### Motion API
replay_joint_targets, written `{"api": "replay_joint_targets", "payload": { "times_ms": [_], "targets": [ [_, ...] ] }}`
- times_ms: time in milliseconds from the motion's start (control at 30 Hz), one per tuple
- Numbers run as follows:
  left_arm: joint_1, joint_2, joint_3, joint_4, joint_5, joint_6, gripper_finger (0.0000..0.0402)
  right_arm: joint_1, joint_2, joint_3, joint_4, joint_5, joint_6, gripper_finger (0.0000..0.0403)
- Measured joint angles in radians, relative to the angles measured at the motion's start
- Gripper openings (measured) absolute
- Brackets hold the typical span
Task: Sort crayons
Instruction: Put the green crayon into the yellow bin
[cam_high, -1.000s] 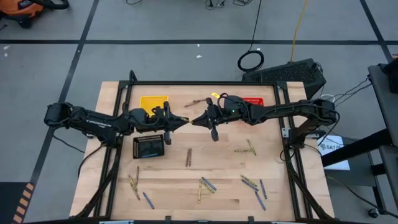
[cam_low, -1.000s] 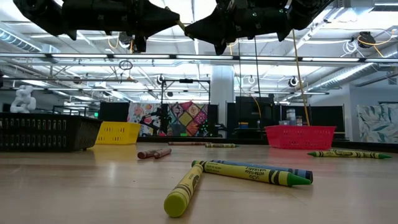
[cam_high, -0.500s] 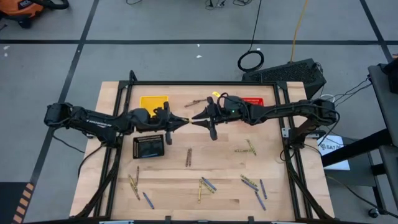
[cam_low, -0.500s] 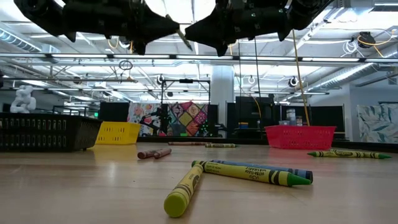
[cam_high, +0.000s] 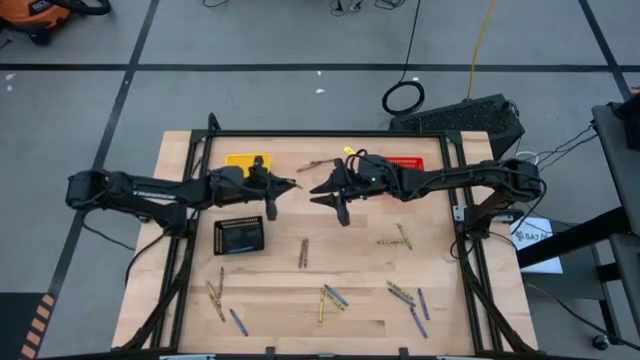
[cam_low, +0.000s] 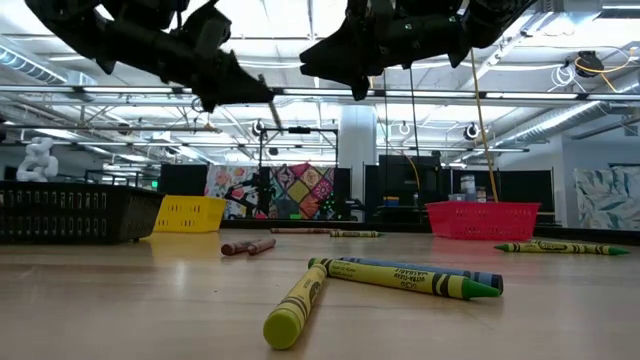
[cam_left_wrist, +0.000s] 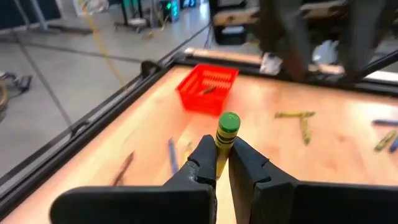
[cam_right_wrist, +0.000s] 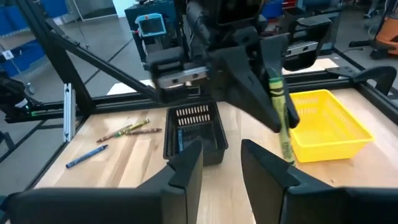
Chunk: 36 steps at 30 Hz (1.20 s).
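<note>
Desk (cam_high: 300, 290): we see loose crayons (cam_high: 330, 297) scattered across the near half; the far middle holds just a couple of brown ones, giving room to move.
Baskets: yellow basket (cam_high: 243, 160) far left, black basket (cam_high: 239, 236) nearer, red basket (cam_high: 408, 162) far right.
Right gripper (cam_high: 312, 194): released, jaws apart and empty, hovering mid-desk beside the left one.
Left gripper (cam_left_wrist: 221, 167): clenched on a green crayon (cam_left_wrist: 225, 132), held high beside the yellow basket.
Advice: we should carry it fully over the yellow rim, lower, then release, keeping clear of the right arm.
</note>
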Motion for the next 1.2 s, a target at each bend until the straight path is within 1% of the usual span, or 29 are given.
{"api": "replay_joint_targets", "payload": {
  "times_ms": [233, 333, 467, 567, 833, 1200],
  "targets": [
    [0.063, -0.162, 0.000, -0.247, 0.000, 0.001, 0.0013, 0.004, 0.000, 0.000, -0.003, -0.001, -0.001, 0.0098],
    [0.090, -0.220, 0.000, -0.370, 0.000, 0.038, 0.0013, 0.004, 0.000, 0.000, -0.003, -0.002, -0.002, 0.0098],
    [0.133, -0.258, 0.000, -0.532, -0.001, 0.047, 0.0013, 0.004, 0.000, 0.000, -0.007, -0.002, -0.003, 0.0098],
    [0.166, -0.265, 0.000, -0.612, -0.005, 0.048, 0.0013, 0.004, 0.000, 0.000, -0.008, -0.002, -0.003, 0.0098],
    [0.250, -0.266, -0.001, -0.680, -0.068, 0.109, 0.0013, 0.004, 0.000, 0.000, -0.015, -0.002, -0.004, 0.0098],
    [0.354, -0.265, -0.001, -0.698, -0.071, 0.131, 0.0013, 0.004, 0.000, 0.000, -0.079, -0.003, -0.004, 0.0098]
  ]
}}
